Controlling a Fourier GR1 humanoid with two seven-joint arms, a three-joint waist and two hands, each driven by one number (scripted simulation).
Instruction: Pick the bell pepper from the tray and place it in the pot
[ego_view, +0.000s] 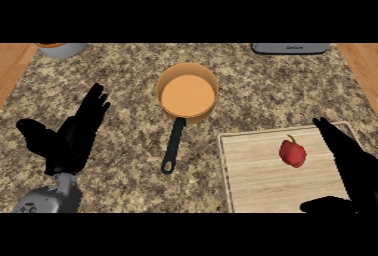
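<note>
Bell pepper (293, 153): lying on tray (255, 185), at 4 o'clock from pot (187, 95).
Right hand (353, 162): fingers extended, open, just beside pepper.
Left hand (77, 132): open, at 9 o'clock.
Writing: none legible.

Left hand: we hold our left hand (74, 135) open left of the pot (187, 95), fingers straight, thumb spread.
Left forearm: our grey forearm (52, 200) rises from the lower edge.
Right hand: our right hand (353, 165) is open, right of and below the pot, fingers straight, thumb apart.
</note>
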